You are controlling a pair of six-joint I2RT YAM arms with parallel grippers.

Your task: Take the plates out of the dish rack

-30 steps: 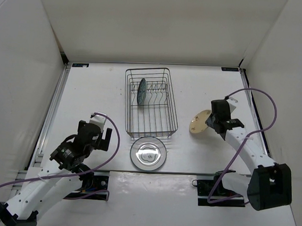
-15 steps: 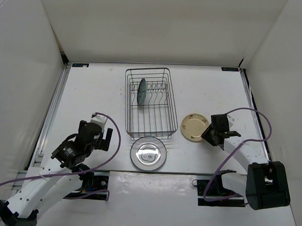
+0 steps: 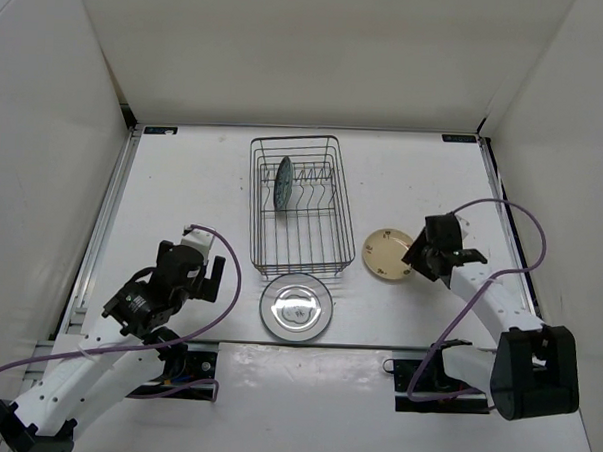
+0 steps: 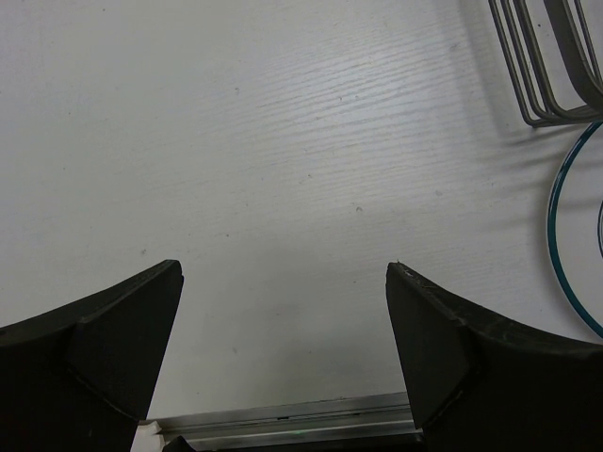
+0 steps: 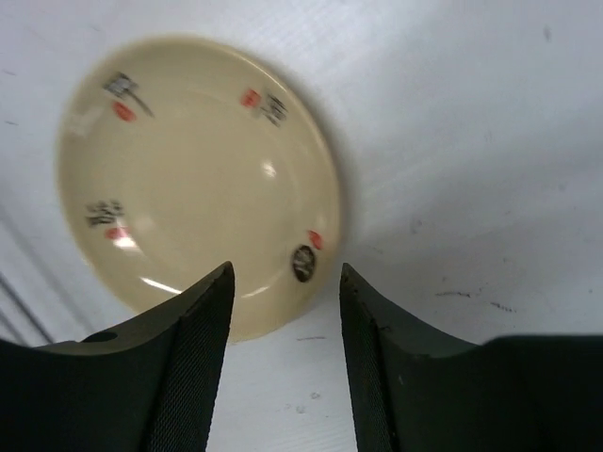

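The left hand (image 3: pixel 206 269) hangs low over the near left part of the white surface (image 3: pixel 183 181), and its wrist view shows the hand (image 4: pixel 283 275) spread wide with only bare surface between the two dark fingers. To its right, a white plate with thin dark rings (image 3: pixel 296 307) lies flat just in front of the dish rack (image 3: pixel 306 241), close to the rack's near edge. The rack stands at the middle of the surface, and a teal-blue plate (image 3: pixel 281 183) stands upright on its edge among the prongs in the rack's far left part. Right of the rack, near its front corner, a cream plate with small dark and red marks (image 3: pixel 385 254) lies flat on the surface. The right hand (image 3: pixel 414 261) sits at that plate's right rim, its fingers parted. In the right wrist view the cream plate (image 5: pixel 198 179) has its near rim showing in the gap between the fingers, and the right hand (image 5: pixel 285 273) is not pinching it.
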